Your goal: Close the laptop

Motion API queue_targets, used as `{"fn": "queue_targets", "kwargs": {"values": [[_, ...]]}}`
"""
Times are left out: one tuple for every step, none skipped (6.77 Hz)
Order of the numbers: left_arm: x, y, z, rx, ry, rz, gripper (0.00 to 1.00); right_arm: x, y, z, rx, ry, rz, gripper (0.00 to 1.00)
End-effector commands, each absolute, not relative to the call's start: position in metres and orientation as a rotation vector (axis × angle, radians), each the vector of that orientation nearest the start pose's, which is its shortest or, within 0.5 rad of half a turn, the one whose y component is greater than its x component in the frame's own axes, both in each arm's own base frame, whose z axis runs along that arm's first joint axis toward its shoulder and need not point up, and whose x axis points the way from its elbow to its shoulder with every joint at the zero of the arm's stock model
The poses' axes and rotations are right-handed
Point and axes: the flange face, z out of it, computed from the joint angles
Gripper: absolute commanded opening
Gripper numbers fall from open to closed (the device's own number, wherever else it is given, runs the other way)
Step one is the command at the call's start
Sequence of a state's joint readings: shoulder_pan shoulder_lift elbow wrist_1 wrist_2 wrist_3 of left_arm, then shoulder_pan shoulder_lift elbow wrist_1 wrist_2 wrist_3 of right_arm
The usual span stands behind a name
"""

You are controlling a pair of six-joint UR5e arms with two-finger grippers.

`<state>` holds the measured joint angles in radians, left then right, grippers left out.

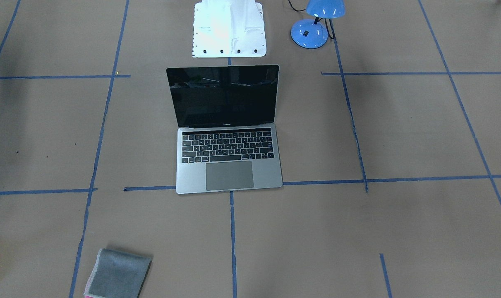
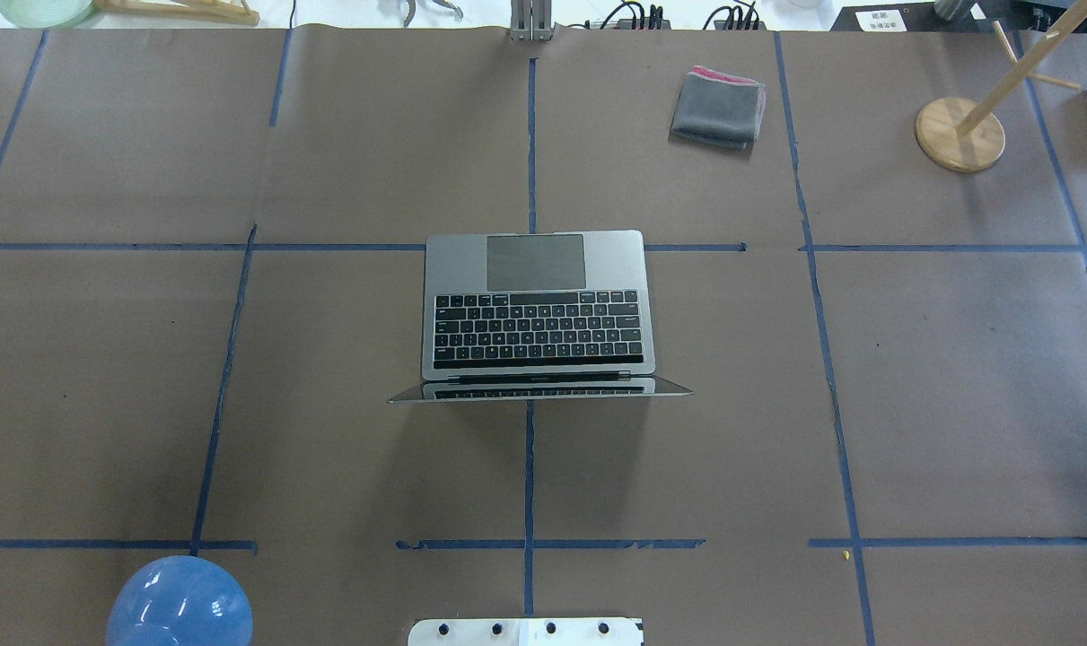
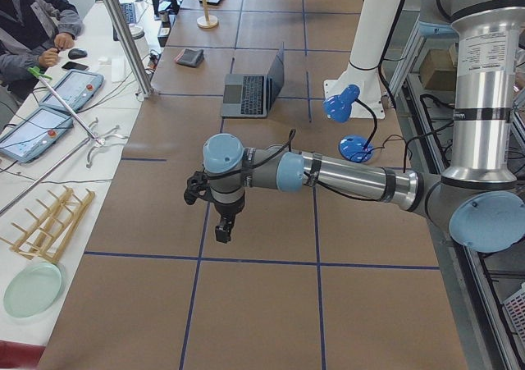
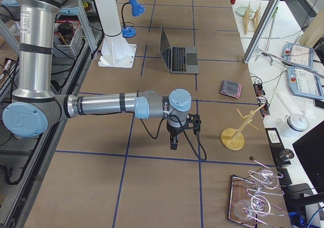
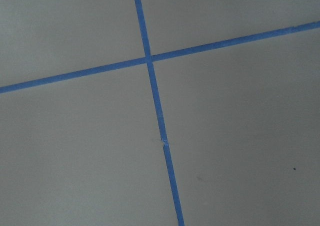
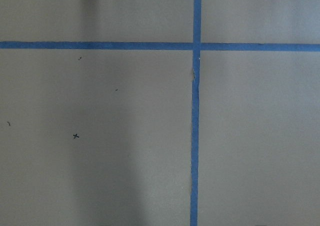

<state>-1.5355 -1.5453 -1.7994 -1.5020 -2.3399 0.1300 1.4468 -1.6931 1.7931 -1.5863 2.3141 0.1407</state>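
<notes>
Your laptop (image 2: 534,305) sits open in the middle of the table (image 2: 956,404), square to the robot's base. Its hinge faces the robot's edge and its trackpad faces your edge. The dark screen stands up, leaning back a little toward the robot.

The left gripper (image 3: 221,235) hangs pointing down over bare paper toward the table's left end, well apart from the laptop. The right gripper (image 4: 173,144) hangs the same way toward the right end. You see each only from the side, so you cannot tell how far either is open, but both are holding nothing. Both wrist cameras show only brown paper and crossing blue tape (image 5: 150,85).

For containers, look to your edge. A dark tray (image 4: 231,200) near the right-end corner has clear glasses (image 4: 260,185) lying in it. Near the left-end corner, a green plate (image 3: 33,288) lies flat just beside a wooden rack (image 3: 49,218).

The cloth (image 2: 718,108) lies folded near your edge, right of the laptop. A wooden stand (image 2: 960,135) is further toward the right end. The blue lamp (image 2: 179,601) is at the robot's edge, left of the base
</notes>
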Motion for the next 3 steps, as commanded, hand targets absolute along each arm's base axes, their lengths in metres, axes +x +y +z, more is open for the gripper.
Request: {"fn": "queue_targets", "kwargs": {"values": [[-0.045,-0.498,0.540,0.219,0.778,0.204,1.00,0.010,-0.454,0.594,0.068,-0.767,-0.050,1.00],[-0.008,-0.498,0.513,0.236,0.805,0.238,1.00,0.007,-0.456,0.578,0.126,-0.806,-0.058,1.00],[0.047,-0.493,0.492,0.198,0.833,0.263,1.00,-0.006,-0.454,0.556,0.137,-0.904,-0.073,0.99]]}}
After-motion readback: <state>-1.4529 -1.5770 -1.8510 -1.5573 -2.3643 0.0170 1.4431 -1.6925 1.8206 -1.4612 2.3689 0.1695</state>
